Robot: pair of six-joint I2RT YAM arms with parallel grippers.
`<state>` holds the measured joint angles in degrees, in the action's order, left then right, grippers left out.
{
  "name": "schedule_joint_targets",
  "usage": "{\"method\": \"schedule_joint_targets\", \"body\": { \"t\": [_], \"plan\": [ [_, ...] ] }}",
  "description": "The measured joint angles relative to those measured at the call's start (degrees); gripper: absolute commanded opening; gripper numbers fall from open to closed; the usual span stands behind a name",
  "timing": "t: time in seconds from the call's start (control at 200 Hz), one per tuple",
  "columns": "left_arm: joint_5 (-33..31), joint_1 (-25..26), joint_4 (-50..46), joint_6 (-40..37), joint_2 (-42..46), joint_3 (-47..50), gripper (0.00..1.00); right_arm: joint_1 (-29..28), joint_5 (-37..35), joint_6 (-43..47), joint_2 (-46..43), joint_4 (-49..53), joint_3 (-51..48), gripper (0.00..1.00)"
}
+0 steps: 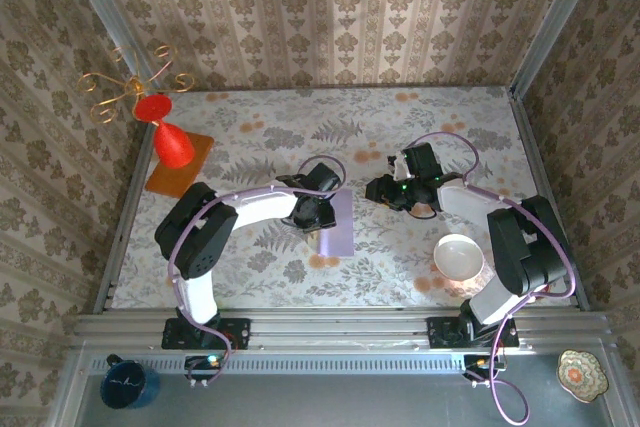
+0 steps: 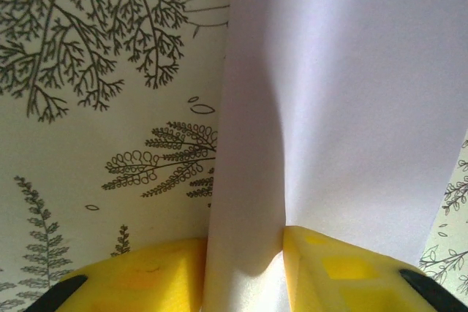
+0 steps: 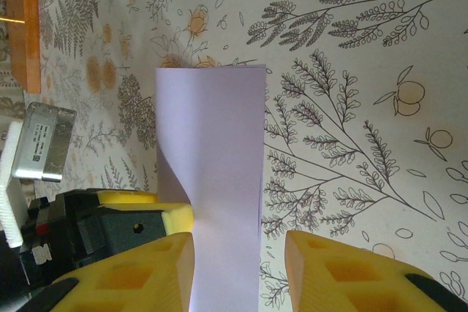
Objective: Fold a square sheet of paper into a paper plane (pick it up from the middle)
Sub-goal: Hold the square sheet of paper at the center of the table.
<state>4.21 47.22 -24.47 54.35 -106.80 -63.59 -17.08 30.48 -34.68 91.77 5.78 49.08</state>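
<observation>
Fern-printed tablecloth [image 1: 250, 132] covers the work surface. The pale lilac sheet of paper [image 1: 342, 229] lies near its middle, folded to a narrow rectangle whose long axis runs near to far in the top view. My left gripper [image 2: 245, 264] is part closed, with a raised flap of the sheet between its yellow fingers [image 2: 146, 275]; I cannot tell whether it is clamped. My right gripper [image 3: 240, 264] hangs part open and empty, just beside the sheet.
</observation>
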Motion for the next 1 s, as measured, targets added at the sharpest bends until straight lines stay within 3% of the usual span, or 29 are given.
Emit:
{"method": "schedule_joint_targets", "body": {
  "t": [0.775,1.0],
  "plan": [
    [0.04,0.0,-0.92,1.42,-0.61,-0.85,0.38,-1.05,1.36,-0.04,1.36,-1.4,-0.04,0.37],
    [0.07,0.0,-0.92,1.42,-0.61,-0.85,0.38,-3.5,2.36,-0.13,3.08,-2.38,-0.04,0.27]
  ]
}}
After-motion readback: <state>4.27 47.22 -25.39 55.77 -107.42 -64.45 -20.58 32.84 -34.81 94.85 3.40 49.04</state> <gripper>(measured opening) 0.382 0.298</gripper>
